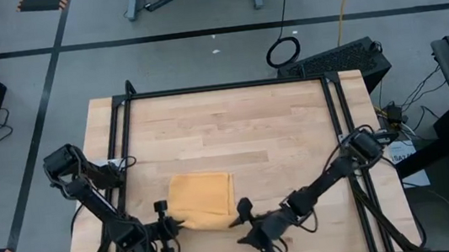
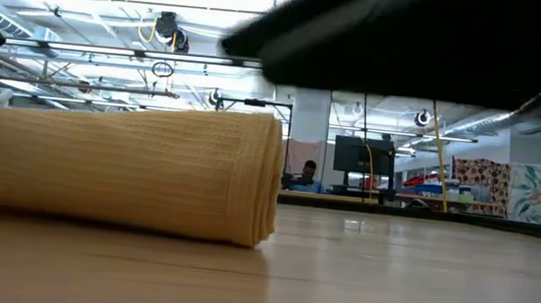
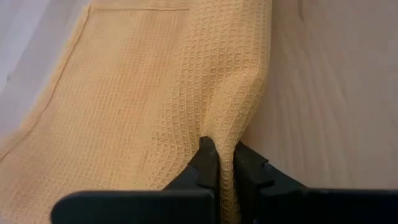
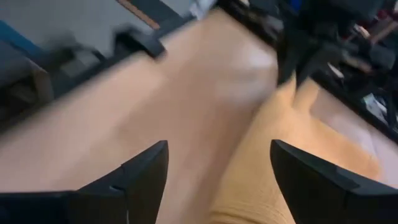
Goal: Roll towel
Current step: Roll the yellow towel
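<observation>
Left end effector pinching the towel's near edge; right end effector spread wide beside it.

I see the left end effector (image 3: 225,163) at the towel's (image 1: 202,200) near left corner, its fingers (image 3: 205,163) clamped narrow on a raised fold of the waffle-weave cloth. Just off the towel's near right corner, my right end effector (image 1: 243,223) has its fingers (image 4: 140,174) spread wide with nothing between them, and the towel's edge lies just ahead of it. The mustard-yellow towel sits partly rolled on the front half of the wooden tabletop (image 1: 233,125), its thick roll toward the front edge and a flat part beyond. I can read no brand, label or writing anywhere.
</observation>
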`<state>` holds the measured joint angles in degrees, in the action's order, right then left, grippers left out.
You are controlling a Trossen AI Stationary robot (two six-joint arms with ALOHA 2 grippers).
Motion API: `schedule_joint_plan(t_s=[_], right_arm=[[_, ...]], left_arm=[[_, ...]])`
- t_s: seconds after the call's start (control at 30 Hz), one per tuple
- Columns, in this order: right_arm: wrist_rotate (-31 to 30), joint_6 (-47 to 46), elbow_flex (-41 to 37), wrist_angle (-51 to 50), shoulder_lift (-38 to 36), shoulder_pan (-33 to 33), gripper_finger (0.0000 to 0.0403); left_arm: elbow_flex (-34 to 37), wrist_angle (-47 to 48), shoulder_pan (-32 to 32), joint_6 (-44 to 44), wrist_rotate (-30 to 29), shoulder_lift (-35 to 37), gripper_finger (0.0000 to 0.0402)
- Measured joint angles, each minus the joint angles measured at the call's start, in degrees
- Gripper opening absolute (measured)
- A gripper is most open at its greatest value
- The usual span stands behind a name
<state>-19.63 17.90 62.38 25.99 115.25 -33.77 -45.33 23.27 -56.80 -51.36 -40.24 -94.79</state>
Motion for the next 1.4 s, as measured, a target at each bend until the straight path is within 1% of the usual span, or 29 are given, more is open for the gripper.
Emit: schedule_joint_plan(t_s=[0.17, 0.23, 0.3, 0.5, 0.63, 0.77, 0.93, 1.03, 1.1, 1.17, 1.27, 1.4], right_arm=[[-0.57, 1.45, -0.04, 3.04, 4.99, 2.47, 0.0272], [-3.42, 1.61, -0.04, 4.39, 6.24, 3.0, 0.0273], [-5.49, 2.47, -0.04, 5.34, 6.93, 3.55, 0.0273], [-5.76, 1.54, -0.01, 7.44, 7.29, 5.58, 0.0273], [-2.61, -0.68, -0.01, 7.55, 7.29, 7.93, 0.0273], [4.86, -3.27, -0.01, 5.52, 7.27, 10.58, 0.0273], [6.75, -6.64, 0.03, 3.31, 7.27, 12.43, 0.0273], [9.14, -9.52, 0.03, 1.57, 7.27, 14.35, 0.0271], [9.94, -12.44, 0.06, 0.12, 7.24, 15.4, 0.0266], [10.63, -14.81, 0.1, -1.37, 7.09, 16.13, 0.0255], [13.67, -18.41, 0.19, -2.88, 6.98, 17.08, 0.0228], [17.61, -24.78, 0.34, -4.6, 6.79, 17.47, 0.0182]], left_arm=[[-0.05, 0.05, 0.44, -2.99, 2.64, 0.12, 0.0019], [-0.06, 0.0, 0.55, -4.36, 4.41, 0.12, 0.0019], [-0.08, 0.04, 0.55, -5.35, 5.39, 0.11, 0.0019], [-0.1, 0.02, 0.82, -5.35, 6.21, 0.12, 0.0019], [-0.1, 0.43, 1.76, -5.28, 7.41, 0.12, 0.0019], [-0.1, 1.08, 2.42, -5.3, 7.64, 0.12, 0.0019], [-0.1, 1.33, 2.5, -3.11, 7.61, 0.12, 0.0019], [-0.13, 1.44, 2.5, -2.24, 5.78, 0.12, 0.0022], [-0.13, 1.51, 2.5, -3.66, 3.31, 0.12, 0.0032], [-0.13, 1.53, 2.7, -5.12, 2.2, 0.12, 0.0049], [-0.13, 1.52, 2.78, -6.72, 2.24, 0.12, 0.0086], [-0.57, 1.89, 2.5, -6.77, 2.24, 0.12, 0.0141]])
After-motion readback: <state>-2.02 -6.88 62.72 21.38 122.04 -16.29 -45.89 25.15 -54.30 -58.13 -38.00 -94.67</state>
